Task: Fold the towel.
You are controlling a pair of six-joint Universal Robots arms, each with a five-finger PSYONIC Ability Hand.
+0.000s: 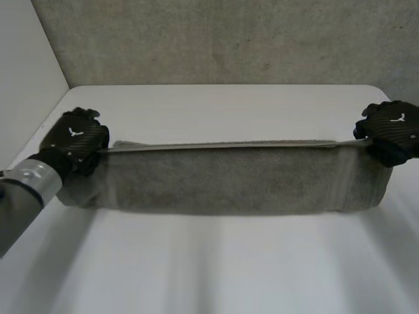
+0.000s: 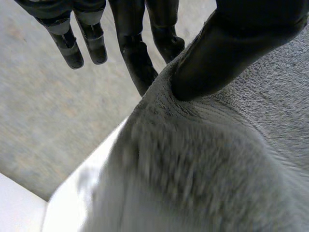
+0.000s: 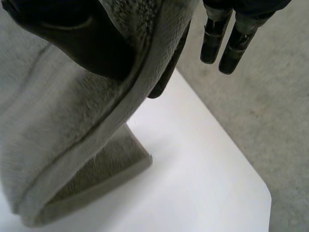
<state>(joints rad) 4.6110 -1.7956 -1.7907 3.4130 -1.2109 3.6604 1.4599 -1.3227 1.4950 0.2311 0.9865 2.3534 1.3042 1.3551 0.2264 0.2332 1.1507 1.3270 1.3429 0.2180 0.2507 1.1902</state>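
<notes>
Between the two black hands a long grey terry-cloth towel [image 1: 229, 180] hangs stretched. Its upper edge is pulled taut from one hand to the other, and its lower part rests on the flat white table [image 1: 216, 261] below them. The left hand [image 1: 77, 136] pinches one end of that edge: in its wrist view the thumb [image 2: 217, 53] presses the cloth against fingers [image 2: 140, 63] behind it, while other fingers stand straight and free beside them. The right hand [image 1: 391, 127] grasps the opposite end likewise, with its thumb [image 3: 72, 34] on the near face, a finger [image 3: 166, 72] behind the hem, and the remaining fingers straight and clear of the cloth.
</notes>
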